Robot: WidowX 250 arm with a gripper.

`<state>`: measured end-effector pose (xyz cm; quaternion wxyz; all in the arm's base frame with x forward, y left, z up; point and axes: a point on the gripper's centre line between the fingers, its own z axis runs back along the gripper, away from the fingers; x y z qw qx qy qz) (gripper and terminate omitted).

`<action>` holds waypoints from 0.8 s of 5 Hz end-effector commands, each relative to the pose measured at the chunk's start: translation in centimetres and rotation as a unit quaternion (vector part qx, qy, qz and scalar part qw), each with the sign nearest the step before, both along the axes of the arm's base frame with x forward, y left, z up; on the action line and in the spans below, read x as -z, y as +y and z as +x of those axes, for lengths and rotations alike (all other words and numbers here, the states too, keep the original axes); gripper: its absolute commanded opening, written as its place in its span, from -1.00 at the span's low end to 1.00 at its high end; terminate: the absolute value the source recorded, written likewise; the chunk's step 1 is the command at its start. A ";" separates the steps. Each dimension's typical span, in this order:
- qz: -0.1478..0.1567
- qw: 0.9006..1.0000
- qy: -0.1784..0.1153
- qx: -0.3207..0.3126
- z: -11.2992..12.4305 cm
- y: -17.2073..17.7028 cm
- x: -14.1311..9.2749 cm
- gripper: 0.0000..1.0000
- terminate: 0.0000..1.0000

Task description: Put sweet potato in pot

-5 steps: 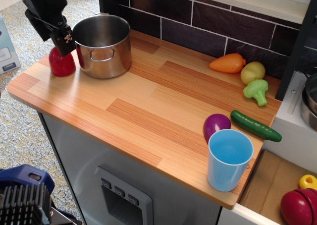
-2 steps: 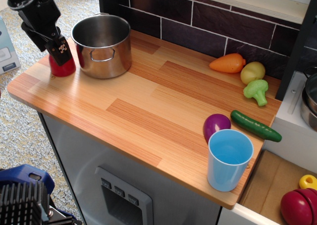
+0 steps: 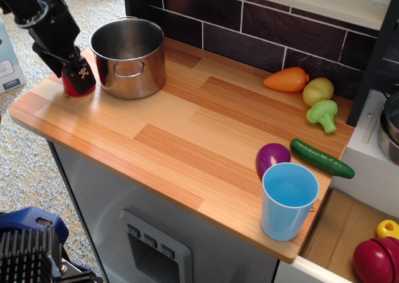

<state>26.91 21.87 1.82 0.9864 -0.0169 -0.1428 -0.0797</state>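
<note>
The sweet potato [image 3: 70, 88], a small glossy red toy, sits on the wooden counter at the far left, just left of the pot. The pot [image 3: 129, 57] is shiny steel, upright and empty, with a loop handle facing me. My black gripper [image 3: 79, 78] is lowered over the sweet potato. One finger [image 3: 80, 75] with white marks stands in front of the toy and hides most of it. The jaws look open around the toy, which still rests on the counter.
The counter's left edge [image 3: 25, 105] is close to the sweet potato. At the right are an orange tapered toy [image 3: 287, 80], a yellow toy [image 3: 318, 90], broccoli [image 3: 322, 115], a cucumber [image 3: 322, 158], a purple egg toy [image 3: 272, 158] and a light blue cup [image 3: 288, 200].
My gripper has moved down and slightly left, from above the sweet potato to around it. The sweet potato and the pot have not moved.
</note>
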 end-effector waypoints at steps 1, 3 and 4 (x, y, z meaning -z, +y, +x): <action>-0.002 1.000 -0.012 -0.002 0.0 0.0 0.3 1.00 -1.00; 0.011 1.000 0.012 -0.024 -1.0 -0.8 -1.4 1.00 -1.00; 0.042 0.998 0.021 -0.033 -2.3 -0.7 -3.5 -1.00 -1.00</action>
